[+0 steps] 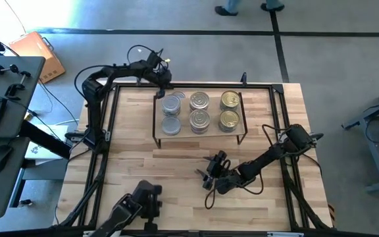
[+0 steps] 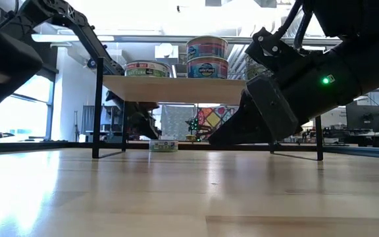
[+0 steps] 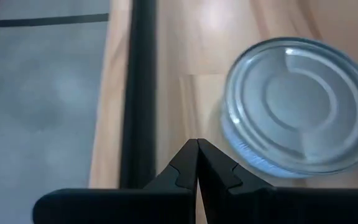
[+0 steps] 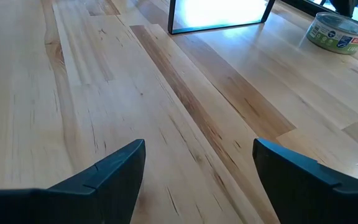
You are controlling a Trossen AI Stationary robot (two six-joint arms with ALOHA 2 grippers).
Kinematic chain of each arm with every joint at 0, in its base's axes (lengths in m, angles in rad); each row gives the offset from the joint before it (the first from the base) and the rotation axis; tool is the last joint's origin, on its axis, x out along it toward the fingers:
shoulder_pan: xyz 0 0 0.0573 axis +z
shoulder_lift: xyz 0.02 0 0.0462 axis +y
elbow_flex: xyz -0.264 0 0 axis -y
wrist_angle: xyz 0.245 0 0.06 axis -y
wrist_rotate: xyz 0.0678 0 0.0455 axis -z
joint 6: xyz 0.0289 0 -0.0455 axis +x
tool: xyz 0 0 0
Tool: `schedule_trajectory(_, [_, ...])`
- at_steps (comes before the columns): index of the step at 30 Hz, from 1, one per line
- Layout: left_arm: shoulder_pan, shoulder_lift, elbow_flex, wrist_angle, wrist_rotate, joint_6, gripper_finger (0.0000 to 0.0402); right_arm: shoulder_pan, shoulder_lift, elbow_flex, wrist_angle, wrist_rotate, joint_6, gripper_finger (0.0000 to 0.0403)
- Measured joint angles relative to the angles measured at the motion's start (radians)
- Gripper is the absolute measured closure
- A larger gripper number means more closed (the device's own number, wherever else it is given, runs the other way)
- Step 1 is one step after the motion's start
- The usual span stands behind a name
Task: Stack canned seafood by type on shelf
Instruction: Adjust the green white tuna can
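Here we see the short round metal tins (image 1: 197, 110) sorted in three columns on the low light-wood shelf (image 1: 199, 130), so our left gripper (image 1: 161, 84) hovers closed, empty, while the right gripper (image 1: 210, 170) waits wide open, empty.

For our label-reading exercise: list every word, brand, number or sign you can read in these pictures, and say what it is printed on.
No text can be read with certainty.
Stacked tins on the shelf: printed labels, too blurred.
Flat tin on the shelf: lettering too small.
Green-labelled tin on the table: print illegible.
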Motion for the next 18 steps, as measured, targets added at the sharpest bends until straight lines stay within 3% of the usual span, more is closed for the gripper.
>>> schedule_trajectory(18, [-0.055, 0.003, -0.038, -0.004, -0.028, 0.14, 0.0401, -0.002, 0.0, 0.0, -0.01, 0.0, 0.0, 0.0112])
